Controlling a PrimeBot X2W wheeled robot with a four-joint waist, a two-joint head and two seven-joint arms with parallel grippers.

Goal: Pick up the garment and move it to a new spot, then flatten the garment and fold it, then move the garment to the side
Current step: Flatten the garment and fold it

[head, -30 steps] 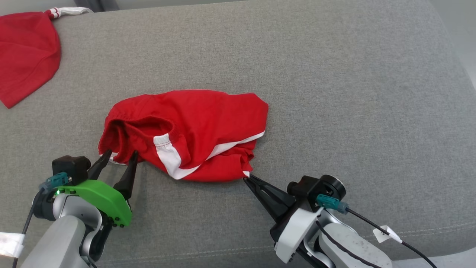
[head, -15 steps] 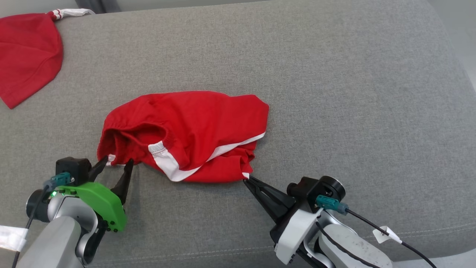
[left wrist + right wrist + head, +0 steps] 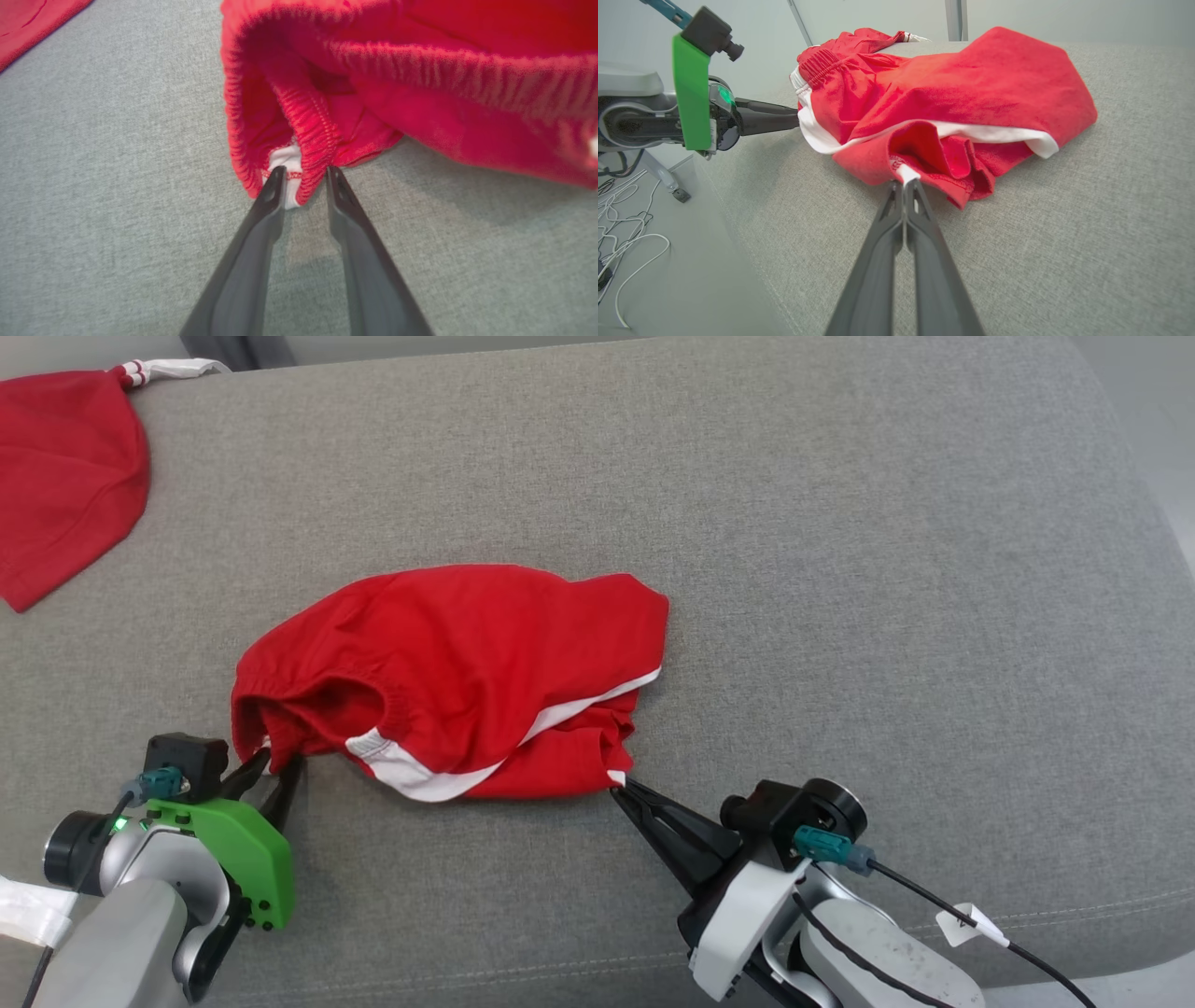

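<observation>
1. garment (image 3: 467,663), red with white stripes, lies crumpled mid grey cushion (image 3: 840,569), long axis across the cushion, waistband toward the cushion's left end.
2. left gripper (image 3: 277,763): fingers narrowly apart astride the waistband fold; cannot tell whether it grips.
3. right gripper (image 3: 618,787): pressed together, pinching the white hem corner.
4. red cloth (image 3: 65,476) at the cushion's far left corner; cables (image 3: 626,242) on pale floor beside the cushion.

Nothing readable here tbh. There's a little white tag (image 3: 971,922) on the black cable (image 3: 910,883) at the near right, but whatever's on it is too small to read.
</observation>
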